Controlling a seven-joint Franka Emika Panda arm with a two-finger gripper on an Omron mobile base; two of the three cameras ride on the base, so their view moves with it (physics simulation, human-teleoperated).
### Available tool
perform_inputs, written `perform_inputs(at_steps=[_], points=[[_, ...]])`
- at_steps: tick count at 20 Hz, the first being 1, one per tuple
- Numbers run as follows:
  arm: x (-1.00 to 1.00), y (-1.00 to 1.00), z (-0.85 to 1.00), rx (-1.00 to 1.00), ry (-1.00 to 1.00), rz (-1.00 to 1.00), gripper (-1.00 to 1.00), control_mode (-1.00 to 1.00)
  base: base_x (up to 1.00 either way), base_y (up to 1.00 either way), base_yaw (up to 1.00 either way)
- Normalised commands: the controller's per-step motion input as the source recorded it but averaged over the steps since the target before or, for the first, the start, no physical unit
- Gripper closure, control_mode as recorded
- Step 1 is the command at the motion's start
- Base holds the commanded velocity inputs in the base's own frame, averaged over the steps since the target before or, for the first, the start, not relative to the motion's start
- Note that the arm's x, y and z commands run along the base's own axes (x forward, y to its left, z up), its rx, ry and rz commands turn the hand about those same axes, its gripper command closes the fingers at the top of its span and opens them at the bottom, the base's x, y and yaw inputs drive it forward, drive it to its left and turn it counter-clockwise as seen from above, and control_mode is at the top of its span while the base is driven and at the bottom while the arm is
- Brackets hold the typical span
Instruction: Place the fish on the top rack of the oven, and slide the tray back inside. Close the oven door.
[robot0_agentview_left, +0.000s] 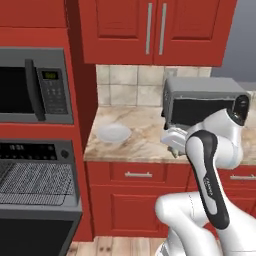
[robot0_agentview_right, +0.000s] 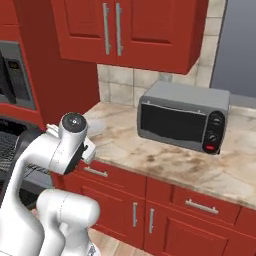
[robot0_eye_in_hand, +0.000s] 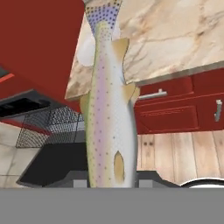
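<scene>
fish (robot0_eye_in_hand: 107, 118): spotted, pale belly, upright lengthwise in hand view
top rack (robot0_agentview_left: 35, 182): pulled out (wire grid)
oven door (robot0_agentview_left: 40, 231): open

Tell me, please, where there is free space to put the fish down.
The top rack, pulled out of the oven, is bare across its grid. The counter is free between the white plate and the toaster oven; beside the toaster oven it is tighter.

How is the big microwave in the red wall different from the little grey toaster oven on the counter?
The dark built-in microwave sits inside the red wall cabinet, while the small grey toaster oven stands free on the marble counter. The microwave has a tall vertical handle and a button pad; the toaster oven has round knobs down its right side. Both have dark glass doors, and both are shut.
</scene>
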Motion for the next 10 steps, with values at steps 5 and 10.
perform_inputs(at_steps=[5, 10], points=[[0.0, 0.0, 0.0, 0.0, 0.0, 0.0, 1.0, 1.0, 0.4, 0.33, 0.63], [0.0, 0.0, 0.0, 0.0, 0.0, 0.0, 1.0, 1.0, 0.72, 0.43, 0.48]])
